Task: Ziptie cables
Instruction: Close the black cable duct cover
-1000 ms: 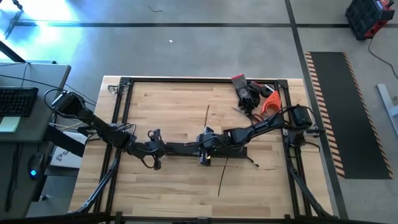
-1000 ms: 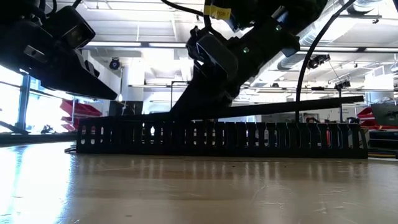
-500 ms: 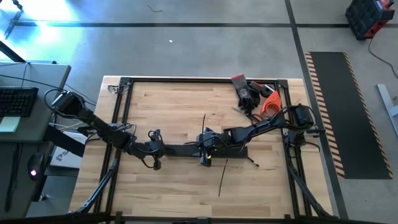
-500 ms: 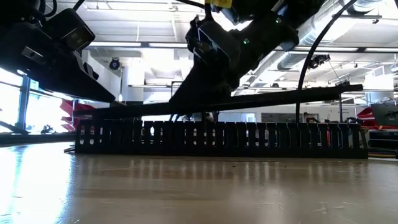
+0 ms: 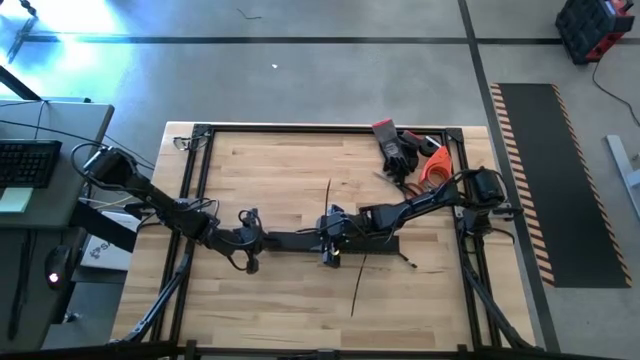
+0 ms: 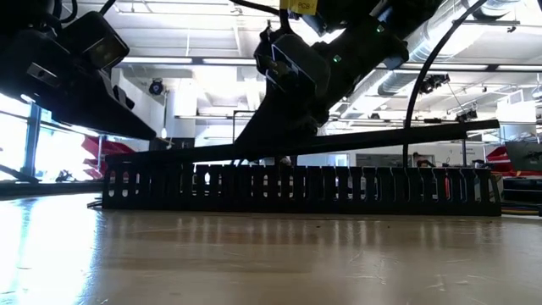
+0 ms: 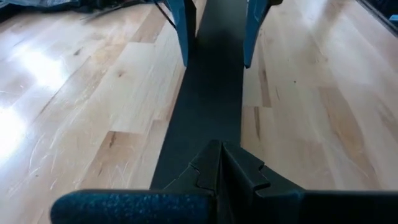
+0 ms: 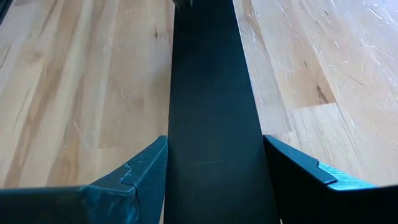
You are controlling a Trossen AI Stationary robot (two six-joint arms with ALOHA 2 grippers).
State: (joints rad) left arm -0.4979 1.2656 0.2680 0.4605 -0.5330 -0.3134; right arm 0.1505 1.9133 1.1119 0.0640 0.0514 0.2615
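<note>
The cables [image 5: 355, 283] are thin, dark, limp strands trailing off the near side of the flat black bar [image 5: 300, 240]; another lies on its far side. My right gripper [image 8: 213, 163] straddles that smooth matte bar, fingers spread to its edges. My left gripper [image 7: 219, 163] is pinched closed above its other end. Gloves and an orange tool [image 5: 433, 163] lie beyond, on grainy wood [image 5: 270, 180].

Right tool [image 8: 214, 180] straddles black bar [image 8: 208, 93] over table [image 8: 81, 81]
</note>
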